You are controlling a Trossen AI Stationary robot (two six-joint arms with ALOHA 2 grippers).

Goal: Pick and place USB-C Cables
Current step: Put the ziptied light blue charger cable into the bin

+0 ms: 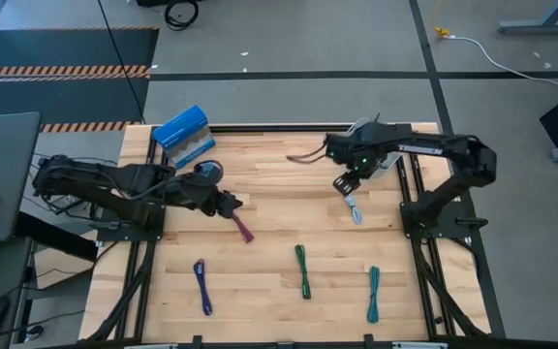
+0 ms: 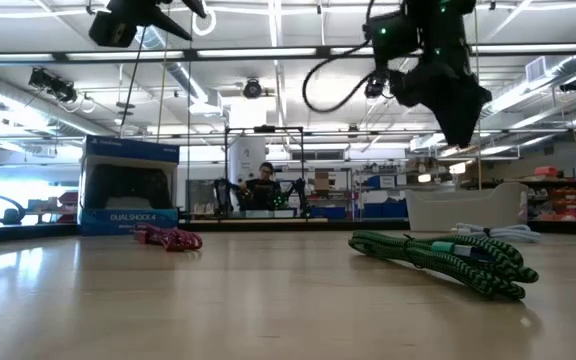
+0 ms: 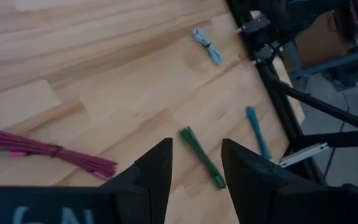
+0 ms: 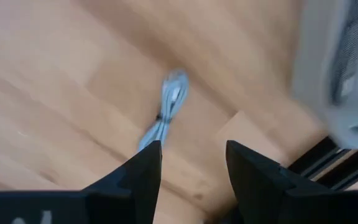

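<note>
My right gripper [image 1: 345, 184] is open and hangs above the table, just to the far side of the light blue cable [image 1: 356, 208], which shows lying flat beyond its fingers [image 4: 166, 115]. My left gripper [image 1: 231, 204] is open too and hovers by the far end of the maroon cable [image 1: 243, 228], which also lies flat [image 3: 42, 149]. The purple-blue cable [image 1: 202, 286], green cable [image 1: 302, 271] and teal cable [image 1: 373, 293] lie flat along the near part of the table. I cannot make out the grey cable.
A blue box [image 1: 184, 136] stands at the far left corner. A clear tray [image 2: 463, 208] sits at the far right, partly under the right arm. Black frame rails [image 1: 424, 223] run along the right edge. Bare wood lies between the two grippers.
</note>
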